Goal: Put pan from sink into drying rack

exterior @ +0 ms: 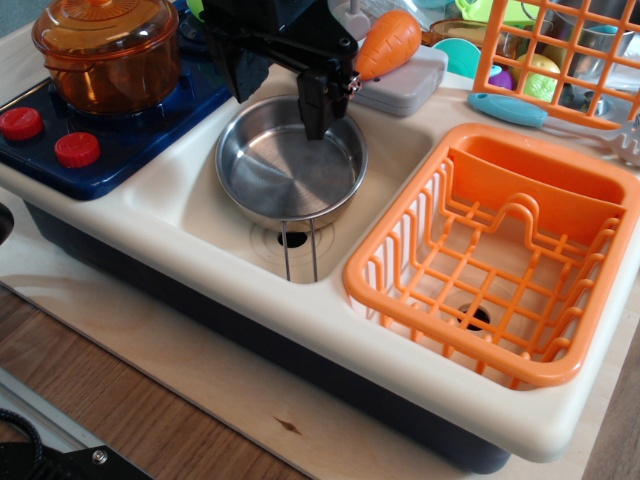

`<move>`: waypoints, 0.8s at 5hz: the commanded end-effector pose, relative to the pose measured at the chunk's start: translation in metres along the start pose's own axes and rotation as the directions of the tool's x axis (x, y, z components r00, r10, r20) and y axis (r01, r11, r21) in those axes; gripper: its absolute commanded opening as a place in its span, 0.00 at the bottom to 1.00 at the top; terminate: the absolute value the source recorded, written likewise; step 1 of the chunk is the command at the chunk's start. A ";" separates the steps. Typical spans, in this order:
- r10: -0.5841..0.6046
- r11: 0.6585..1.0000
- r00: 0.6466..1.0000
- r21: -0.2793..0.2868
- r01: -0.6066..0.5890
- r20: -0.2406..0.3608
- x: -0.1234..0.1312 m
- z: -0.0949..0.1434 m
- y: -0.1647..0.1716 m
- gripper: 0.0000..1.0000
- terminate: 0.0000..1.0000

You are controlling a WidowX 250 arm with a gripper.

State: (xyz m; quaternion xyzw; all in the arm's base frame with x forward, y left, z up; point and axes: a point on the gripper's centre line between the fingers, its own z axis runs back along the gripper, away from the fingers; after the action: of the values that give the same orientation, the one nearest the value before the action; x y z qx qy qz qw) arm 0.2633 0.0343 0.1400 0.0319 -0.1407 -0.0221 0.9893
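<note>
The shiny steel pan (285,165) is in the cream sink (205,215), with its thin wire handle (300,250) pointing toward the front wall. It covers most of the basin, and the black drain hole (292,239) shows just under its near edge. My black gripper (318,112) comes down from above at the pan's far rim. One finger reaches inside the pan and the jaws are wide open at the rim. The pan seems tipped up slightly at the far side. The orange drying rack (500,250) stands empty in the right basin.
An orange lidded pot (105,50) sits on the blue stove with red knobs (77,149) at the left. A toy carrot (388,42) and a grey box (405,85) lie behind the sink. An orange grid basket (555,50) with toys stands at the back right.
</note>
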 end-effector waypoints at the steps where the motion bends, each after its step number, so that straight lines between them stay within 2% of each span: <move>1: 0.000 1.000 1.000 0.000 0.000 0.000 0.000 0.000 0.000 1.00 0.00; 2: -0.226 0.974 0.974 -0.025 0.227 0.033 -0.002 0.002 0.003 1.00 0.00; 3: -0.383 0.923 0.923 -0.028 0.384 0.039 -0.006 -0.001 0.004 1.00 0.00; 4: -0.554 0.832 0.830 0.002 0.555 0.072 -0.015 -0.005 0.007 1.00 0.00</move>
State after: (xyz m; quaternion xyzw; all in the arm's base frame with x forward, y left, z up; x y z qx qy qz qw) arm 0.2410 0.0415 0.1141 0.0635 -0.1604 -0.3566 0.9182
